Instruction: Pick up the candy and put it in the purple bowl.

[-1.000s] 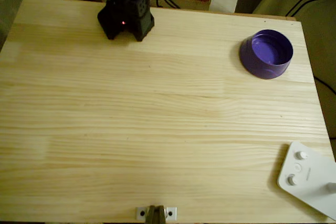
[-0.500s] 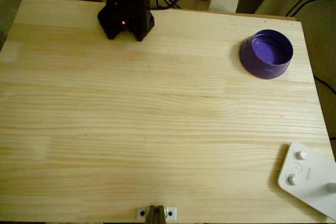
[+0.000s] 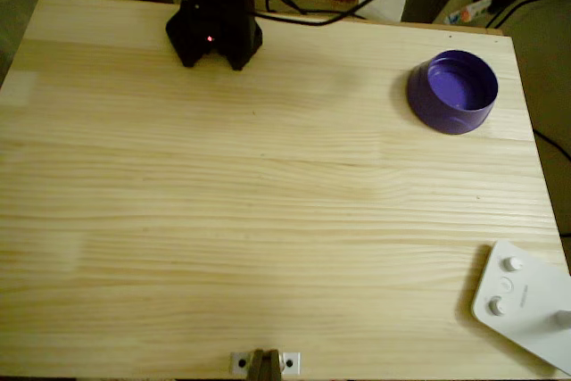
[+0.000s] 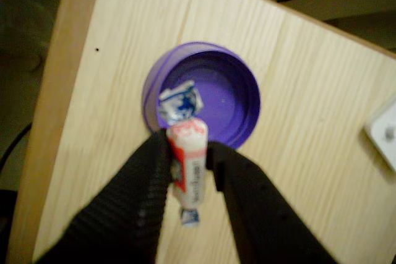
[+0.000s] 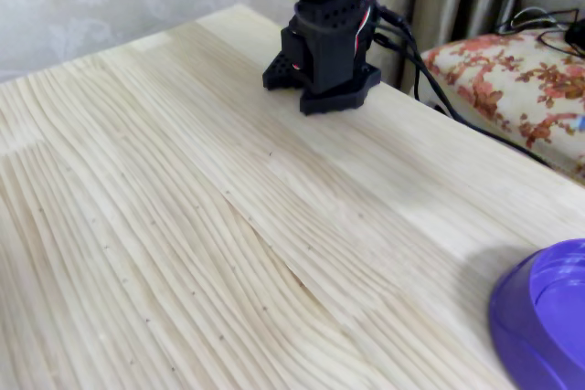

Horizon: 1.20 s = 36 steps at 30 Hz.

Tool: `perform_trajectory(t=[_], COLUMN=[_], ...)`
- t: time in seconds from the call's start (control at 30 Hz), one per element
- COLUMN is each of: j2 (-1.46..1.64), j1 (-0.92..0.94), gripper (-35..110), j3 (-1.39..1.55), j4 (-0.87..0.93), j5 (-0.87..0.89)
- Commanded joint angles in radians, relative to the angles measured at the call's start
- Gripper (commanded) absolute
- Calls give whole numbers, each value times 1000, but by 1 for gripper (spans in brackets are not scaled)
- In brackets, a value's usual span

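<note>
Two black, ribbed fingers of the robot's pincer [image 4: 189,153] clamp a small wrapped candy [image 4: 187,165], pinkish-orange and white with bluish twisted ends, seen in the wrist view. The sweet's long axis runs along the fingers, roughly up and down the picture with a slight lean: one crumpled blue-and-white wrapper end points forward past the fingertips, the other pokes back into the gap between the fingers. The fingers press on its two long sides near the forward half.

Just ahead of the fingertips, and below them, lies the round, shallow purple plastic bowl [image 4: 204,94], its open mouth facing the camera; the forward wrapper end overlaps the bowl's near rim in the picture. How high the candy hangs above it cannot be judged. The bowl rests on a pale pine-board table [image 4: 309,122], close to its edge. To the pincer's right a corner of a flat white device [image 4: 385,134] shows. From overhead, the arm's black base [image 3: 214,35] stands at the table's far edge, well apart from the bowl [image 3: 453,91].
</note>
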Motion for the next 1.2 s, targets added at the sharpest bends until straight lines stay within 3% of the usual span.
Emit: perform_trajectory(t=[0.0,0.4,0.73,1.17], j2=[-37,-299,-325,-282], j1=[-3,91,109,89], gripper=[7,7,8,25], j3=[-189,-439,-440,-419], j4=[-5,-2,49,147], j5=[-3,-31,-41,-12])
